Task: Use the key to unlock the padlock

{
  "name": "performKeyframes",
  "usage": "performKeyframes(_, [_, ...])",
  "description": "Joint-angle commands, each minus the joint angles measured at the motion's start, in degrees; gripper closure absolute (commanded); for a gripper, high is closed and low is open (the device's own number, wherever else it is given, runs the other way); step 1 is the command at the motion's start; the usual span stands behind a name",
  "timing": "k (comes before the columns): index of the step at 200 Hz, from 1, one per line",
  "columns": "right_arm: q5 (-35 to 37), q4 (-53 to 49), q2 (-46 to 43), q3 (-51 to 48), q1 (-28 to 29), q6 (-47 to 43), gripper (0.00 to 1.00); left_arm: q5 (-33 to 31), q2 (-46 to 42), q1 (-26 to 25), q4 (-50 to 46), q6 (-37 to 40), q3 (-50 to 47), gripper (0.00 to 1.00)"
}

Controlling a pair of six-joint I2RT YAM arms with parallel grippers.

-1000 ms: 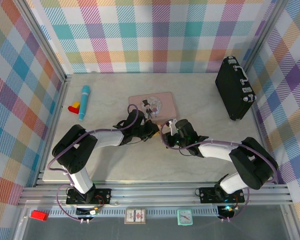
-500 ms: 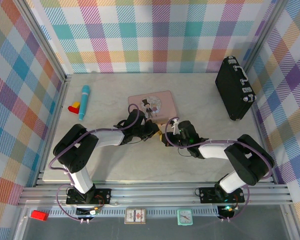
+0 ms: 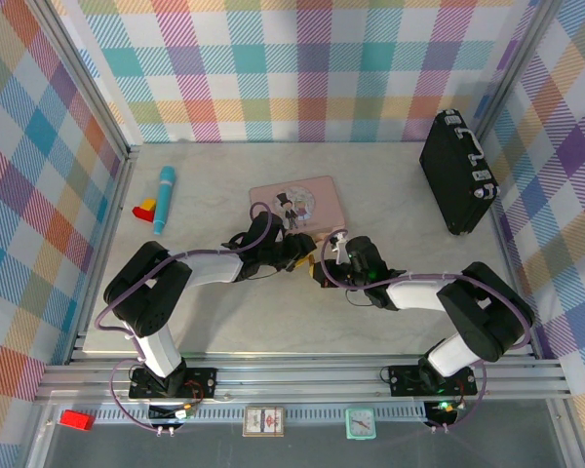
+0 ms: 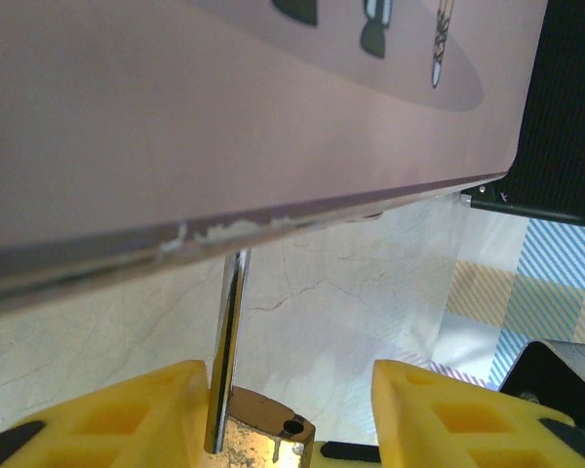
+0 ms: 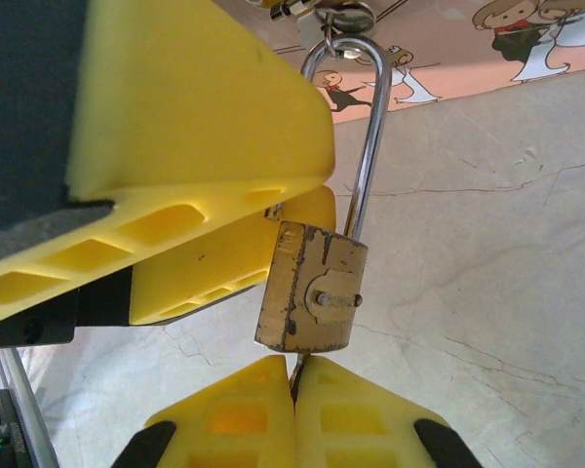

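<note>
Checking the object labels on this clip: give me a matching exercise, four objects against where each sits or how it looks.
1 padlock
2 pink tin
3 black case
4 teal marker

A at the far right
B at the far left
C brass body, silver shackle
D cartoon picture on lid

Pairs: 1-C, 2-D, 3-A, 4-B
</note>
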Motion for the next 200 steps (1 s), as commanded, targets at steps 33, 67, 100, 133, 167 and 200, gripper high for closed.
performKeyframes(33, [-0.48,-2.03,-0.36,-1.27,0.25,1.68,1.00,-1.40,-3.05,1.41,-7.25,-0.52,-1.44,0.42])
performKeyframes(67, [0.86,-3.56,-0.15,-1.35,-0.51,3.27,0.99,-4.17,-6.95,1.88,-12.72,3.33,-1.46,0.35])
performKeyframes(100, [0.67,-4.15,1.49,-1.09,-1.54,5.81,0.98,-7.99,-12.45,2.16,-18.87,9.10,-1.31,0.30])
performKeyframes(133, [0.37,-3.03,4.42,-1.35,-2.66,10.23,0.96,-11.10,-18.43,3.12,-22.65,14.40,-2.18,0.27])
performKeyframes(167, [-0.72,-1.22,7.57,-1.27,-3.38,13.44,0.92,-14.74,-25.89,5.33,-26.28,19.11,-4.68,0.24])
performKeyframes(200, [0.94,-3.74,7.50,-0.74,-3.39,14.83,0.82,-18.57,-33.68,7.90,-30.56,23.60,-6.98,0.21])
